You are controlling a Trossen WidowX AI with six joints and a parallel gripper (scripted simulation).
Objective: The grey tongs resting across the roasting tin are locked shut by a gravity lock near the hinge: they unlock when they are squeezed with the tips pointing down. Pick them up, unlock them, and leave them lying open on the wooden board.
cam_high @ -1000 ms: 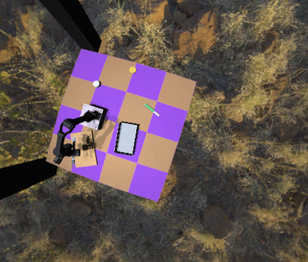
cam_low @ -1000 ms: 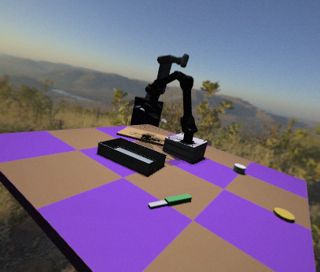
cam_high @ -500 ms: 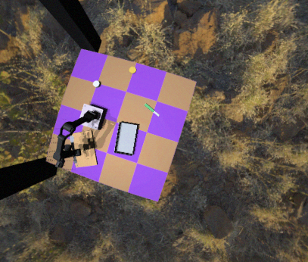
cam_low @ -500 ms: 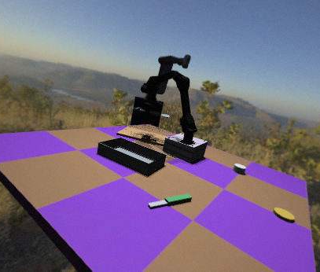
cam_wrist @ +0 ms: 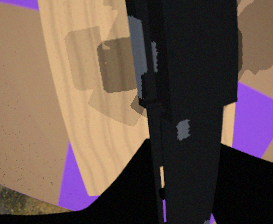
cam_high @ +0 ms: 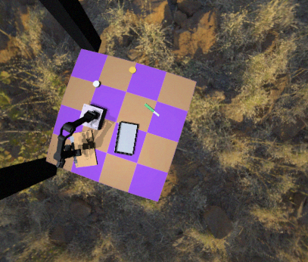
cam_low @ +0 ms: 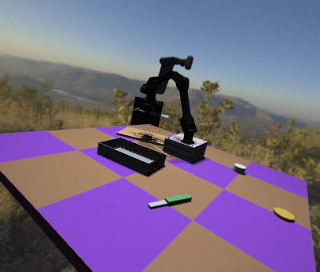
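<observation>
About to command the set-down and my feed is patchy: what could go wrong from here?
1. The gripper holds the tongs above the wooden board; from the wrist view I cannot tell whether they are unlocked, so they may land shut.
2. The board lies at the table edge, so a release off-centre could send the tongs over it.
3. The arm's base stands close beside the board, so a low approach has little room.

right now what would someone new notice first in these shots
The purple-and-tan checkered table floating over dry scrubland catches the eye first. At its far side the black six-joint arm bends over the pale wooden board, its end effector shut on the grey tongs above it. Beside the board sits the black rectangular roasting tin, now without the tongs.
</observation>
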